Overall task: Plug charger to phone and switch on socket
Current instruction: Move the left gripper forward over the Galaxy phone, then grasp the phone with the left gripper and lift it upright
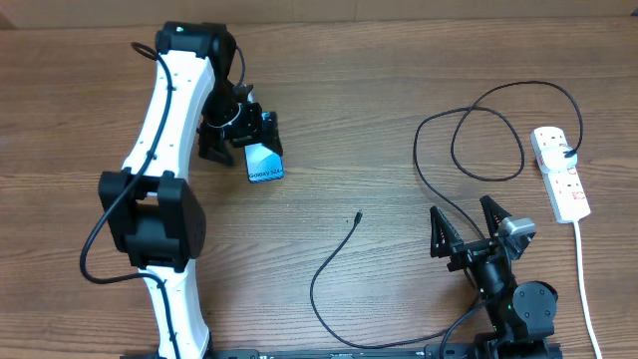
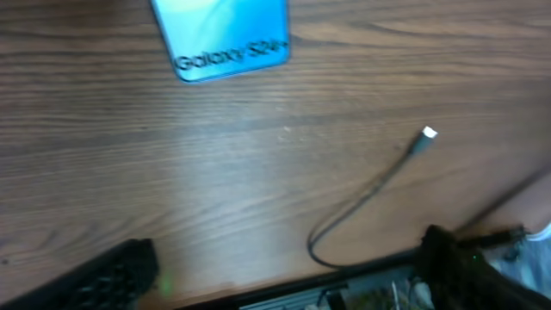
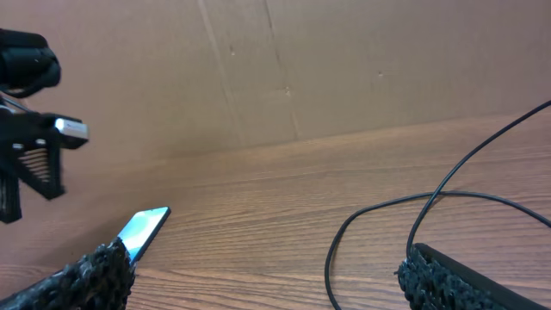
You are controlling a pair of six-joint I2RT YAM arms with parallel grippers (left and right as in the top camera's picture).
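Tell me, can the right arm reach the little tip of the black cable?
Probably yes. The right gripper is open and empty, and only bare table lies between it and the cable tip. Nothing blocks the way.

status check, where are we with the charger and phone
Left gripper open, by the phone. Right gripper open, empty. Charger tip on the table, clear of the phone, unplugged. Nothing in the way.

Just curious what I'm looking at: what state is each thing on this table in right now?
Phone: lying flat, screen up, unplugged.
Charger cable: lying loose, tip free.
Power strip: switch position too small to tell.
Left arm: jaws open, empty.
Right arm: jaws open, empty.
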